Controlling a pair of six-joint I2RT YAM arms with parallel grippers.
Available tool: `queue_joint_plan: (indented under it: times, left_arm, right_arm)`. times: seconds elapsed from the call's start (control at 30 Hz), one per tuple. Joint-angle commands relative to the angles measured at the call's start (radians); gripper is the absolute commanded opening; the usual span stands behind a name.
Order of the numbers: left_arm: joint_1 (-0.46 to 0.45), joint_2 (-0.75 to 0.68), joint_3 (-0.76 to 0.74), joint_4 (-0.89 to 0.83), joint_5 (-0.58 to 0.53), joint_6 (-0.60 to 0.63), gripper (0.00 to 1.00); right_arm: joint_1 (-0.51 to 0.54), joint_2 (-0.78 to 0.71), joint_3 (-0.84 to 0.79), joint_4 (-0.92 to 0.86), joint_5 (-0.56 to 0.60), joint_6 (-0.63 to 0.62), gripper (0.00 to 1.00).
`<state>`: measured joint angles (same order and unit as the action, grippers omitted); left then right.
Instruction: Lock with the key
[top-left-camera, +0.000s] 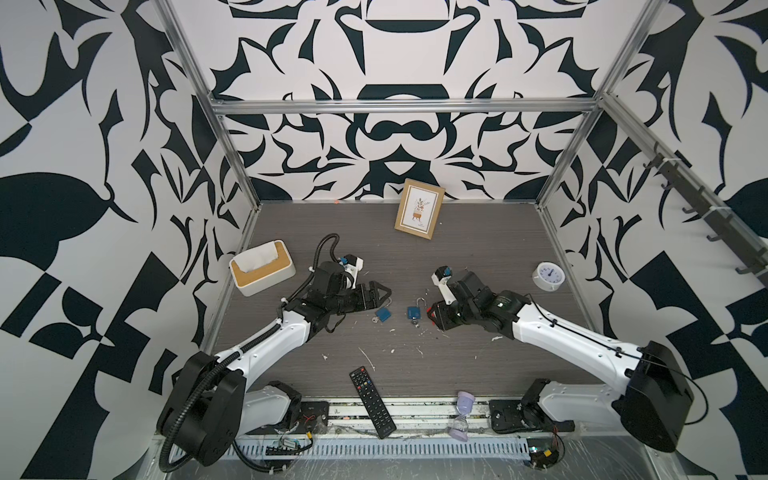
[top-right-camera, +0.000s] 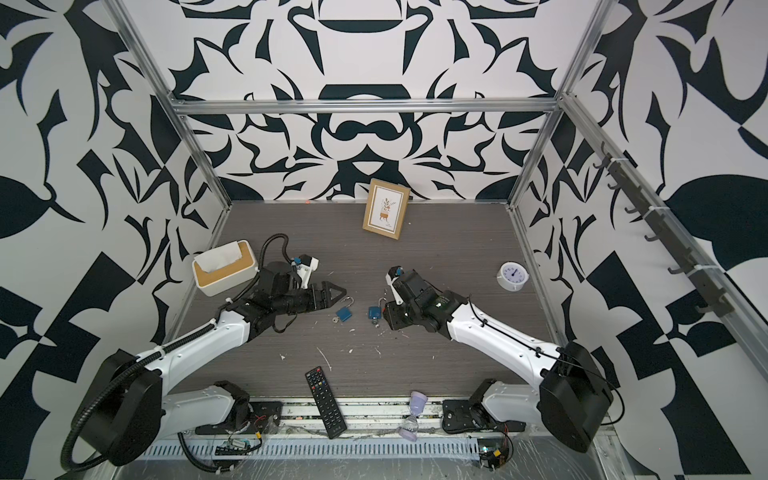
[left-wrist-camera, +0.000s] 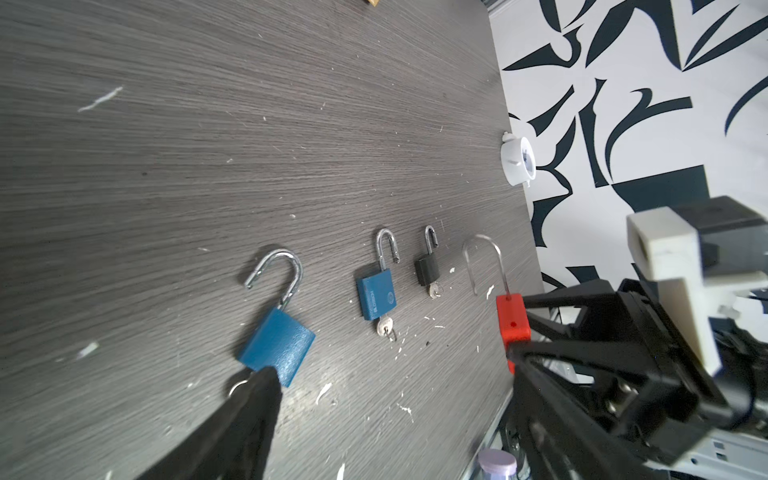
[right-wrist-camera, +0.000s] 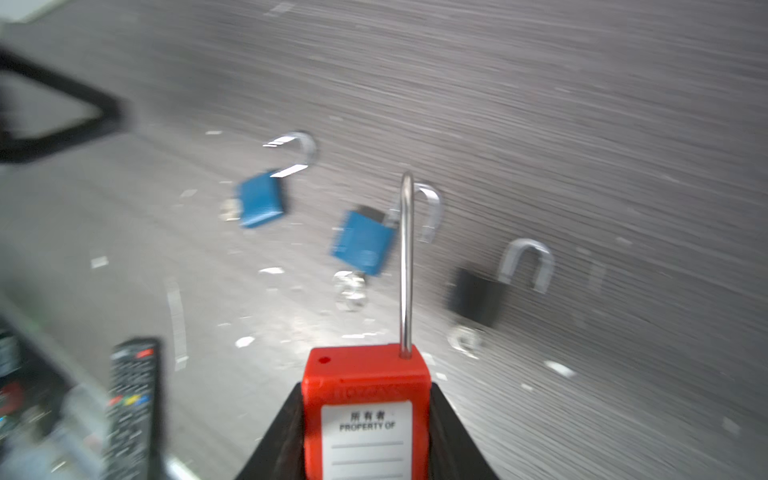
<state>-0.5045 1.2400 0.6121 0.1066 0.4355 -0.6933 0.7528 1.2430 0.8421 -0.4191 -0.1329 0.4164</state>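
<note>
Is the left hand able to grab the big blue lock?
Probably yes. The left hand is open right beside the big blue lock, and nothing lies between them. The right hand, holding the red lock, is off to one side.

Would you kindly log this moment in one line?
left end effector: open, at large blue padlock | right end effector: holding red padlock

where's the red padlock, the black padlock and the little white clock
red padlock (right-wrist-camera: 365, 372): right wrist view, on its red body above the white label
black padlock (left-wrist-camera: 427, 270): left wrist view, on its black body below the shackle
white clock (top-left-camera: 549, 275): in a top view, on its dial
</note>
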Motion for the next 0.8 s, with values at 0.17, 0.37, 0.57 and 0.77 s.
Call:
queue_joint_plan:
  times: [0.17, 0.37, 0.57, 0.77]
  left_arm:
    - [-0.004, 0.124, -0.065, 0.517, 0.219, -0.205, 0.91]
    - [-0.003, 0.269, -0.089, 0.871, 0.303, -0.356, 0.9]
    - [-0.003, 0.392, -0.092, 1.172, 0.373, -0.517, 0.79]
    - [-0.005, 0.414, -0.119, 1.223, 0.394, -0.539, 0.75]
  right_arm:
    - [0.035, 0.017, 0.113, 0.071, -0.262, -0.037, 0.23]
    - [0.063, 0.051, 0.135, 0.087, -0.266, -0.022, 0.24]
    - [0.065, 0.064, 0.148, 0.09, -0.249, -0.016, 0.25]
    - [0.065, 0.071, 0.166, 0.107, -0.247, -0.013, 0.26]
